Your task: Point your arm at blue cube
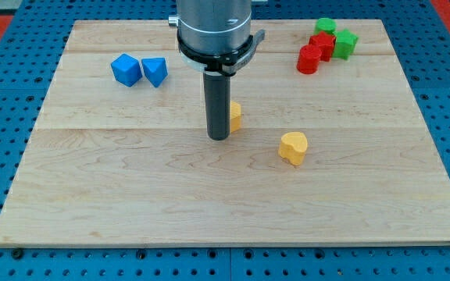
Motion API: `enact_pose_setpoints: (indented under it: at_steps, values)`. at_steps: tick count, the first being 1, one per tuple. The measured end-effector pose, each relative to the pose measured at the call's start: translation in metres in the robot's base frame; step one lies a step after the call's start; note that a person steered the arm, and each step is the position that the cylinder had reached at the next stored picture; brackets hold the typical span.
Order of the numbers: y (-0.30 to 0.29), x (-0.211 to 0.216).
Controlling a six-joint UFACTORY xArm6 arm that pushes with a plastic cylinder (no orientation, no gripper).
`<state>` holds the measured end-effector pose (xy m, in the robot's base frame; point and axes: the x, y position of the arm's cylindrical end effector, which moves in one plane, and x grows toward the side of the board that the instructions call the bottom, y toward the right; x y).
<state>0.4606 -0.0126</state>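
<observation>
The blue cube [126,69] sits near the view's top left on the wooden board [131,195]. A second blue block [155,71], wedge-like in shape, stands just to its right, almost touching it. My tip [219,136] is near the board's middle, well to the right of and below both blue blocks. A yellow block [235,115] is partly hidden behind the rod, right beside my tip.
A yellow heart-shaped block [293,147] lies to the right of my tip. At the view's top right is a cluster: a red cylinder [309,59], a red block [323,44], a green block [326,26] and a green cylinder [345,42].
</observation>
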Motion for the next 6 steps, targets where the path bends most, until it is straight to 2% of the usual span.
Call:
enact_pose_setpoints:
  at_steps: [1, 2, 3, 4, 5, 6]
  values:
    - [0.025, 0.038]
    - [-0.097, 0.041]
    - [-0.135, 0.034]
    - [-0.207, -0.013]
    - [-0.217, -0.059]
    - [-0.224, -0.129]
